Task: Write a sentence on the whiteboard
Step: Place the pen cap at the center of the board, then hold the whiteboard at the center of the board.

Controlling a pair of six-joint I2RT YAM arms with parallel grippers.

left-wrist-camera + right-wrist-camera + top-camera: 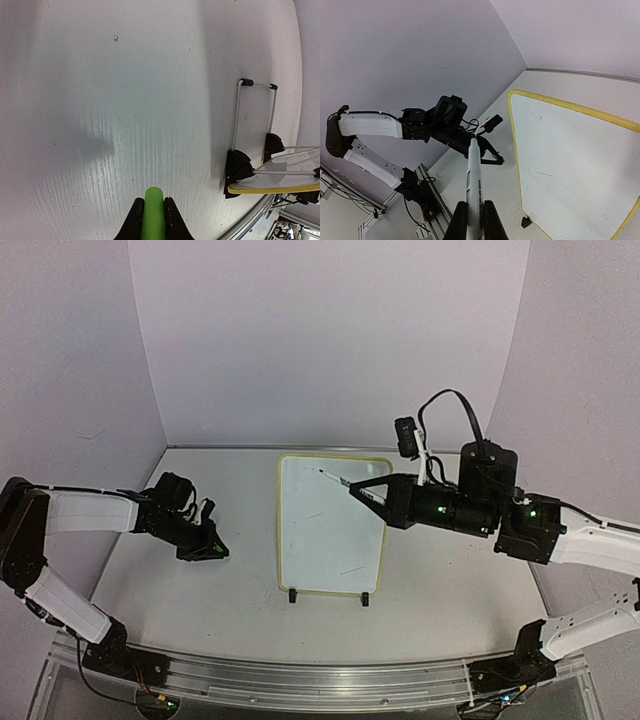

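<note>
The whiteboard (330, 550) lay at bench (150, 590) centre. Your right pincer (366, 490) clenched the marker (336, 480), tip near the board's 12 o'clock, possibly touching; left pincer (214, 551) clenched a green cap (153, 216). You needed light, steady pressure.

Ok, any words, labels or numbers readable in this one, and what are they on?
Nothing here can be read.
On the whiteboard: only a few faint short strokes, no letters.
On the marker: dark print along the barrel, too blurred to read.
On the green cylinder: no marking visible.
</note>
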